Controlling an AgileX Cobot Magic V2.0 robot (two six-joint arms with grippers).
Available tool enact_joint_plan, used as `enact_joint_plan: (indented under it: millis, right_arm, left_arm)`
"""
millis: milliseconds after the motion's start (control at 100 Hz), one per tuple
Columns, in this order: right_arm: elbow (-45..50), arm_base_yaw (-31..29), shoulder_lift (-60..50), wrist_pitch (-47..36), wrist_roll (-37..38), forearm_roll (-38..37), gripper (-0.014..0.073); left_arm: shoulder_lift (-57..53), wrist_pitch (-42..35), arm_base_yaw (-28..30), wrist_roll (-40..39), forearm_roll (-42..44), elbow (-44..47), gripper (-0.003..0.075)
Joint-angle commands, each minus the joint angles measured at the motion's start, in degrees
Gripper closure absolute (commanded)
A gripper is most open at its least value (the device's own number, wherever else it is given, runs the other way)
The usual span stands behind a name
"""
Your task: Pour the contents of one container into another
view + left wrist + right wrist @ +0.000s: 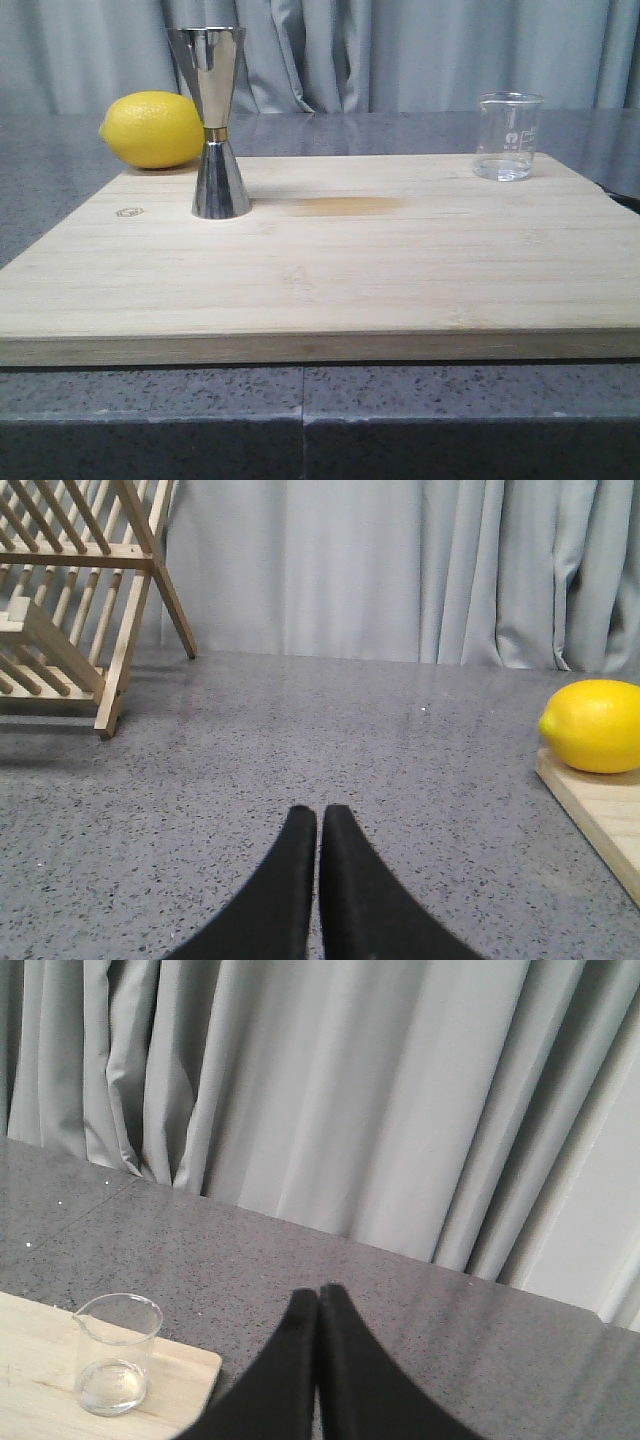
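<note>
Front view: the beaker [508, 136] stands upright on the board's [330, 270] far right corner, nearest the right hand [319, 1305], whose fingers are pressed together, empty; the jigger [218, 122] stands well left.

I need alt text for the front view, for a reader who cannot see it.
A steel jigger stands upright at the back left of a wooden cutting board, and a small glass beaker stands at the back right. A lemon lies behind the jigger on the board's back left corner, before grey curtains.
</note>
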Motion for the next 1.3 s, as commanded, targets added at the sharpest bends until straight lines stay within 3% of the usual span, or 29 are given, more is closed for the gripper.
enact_joint_plan:
  millis: [0,1020,1070,1130,1250,1290]
  right_arm:
    - [-1.5,-0.3,0.0,-2.1,-0.3,-0.2,0.065]
    - [-1.5,-0.3,0.0,0.0,-0.3,0.3,0.065]
    - [-1.5,-0.3,0.0,1.3,-2.4,3.6,0.065]
    - [-1.5,-0.3,0.0,3.0,-10.1,13.3,0.065]
    - [-1.5,-0.3,-0.6,3.3,-35.9,37.3,0.065]
    - [-1.4,-0.3,-1.3,3.3,-41.1,44.0,0.065]
  left_arm:
    - [-1.2,-3.8,0.0,0.0,-0.5,1.6,0.0739]
    - [-1.2,-3.8,0.0,0.0,-0.5,1.6,0.0739]
    - [-1.2,-3.8,0.0,0.0,-0.5,1.6,0.0739]
    - [-1.2,-3.8,0.0,0.0,-0.5,1.6,0.0739]
    - [-1.2,-3.8,0.0,0.0,-0.5,1.6,0.0739]
    - [-1.2,-3.8,0.0,0.0,-0.5,1.6,0.0739]
